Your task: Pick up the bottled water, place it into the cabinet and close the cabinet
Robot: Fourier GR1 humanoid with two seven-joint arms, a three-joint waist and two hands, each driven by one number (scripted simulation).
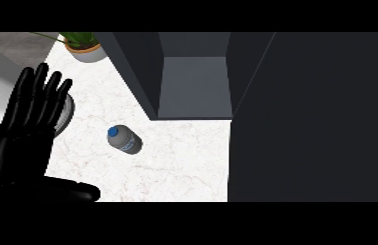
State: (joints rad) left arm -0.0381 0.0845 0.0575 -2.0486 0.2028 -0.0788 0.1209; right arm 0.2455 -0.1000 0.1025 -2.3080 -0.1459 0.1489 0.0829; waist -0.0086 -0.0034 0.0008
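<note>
A small water bottle [125, 139] with a blue cap stands on the white marble counter [177, 164], left of centre. Behind it the dark cabinet [193, 84] stands open, its grey inside showing. The cabinet's open door [303, 119] fills the right side of the view as a large dark panel. My left hand [33, 114] rests open at the left edge, fingers straight and pointing up, well to the left of the bottle and apart from it. My right hand does not show.
A potted green plant [83, 46] sits at the back left of the counter. A round plate rim [68, 111] peeks out behind my left hand. The counter's left edge runs near the plant.
</note>
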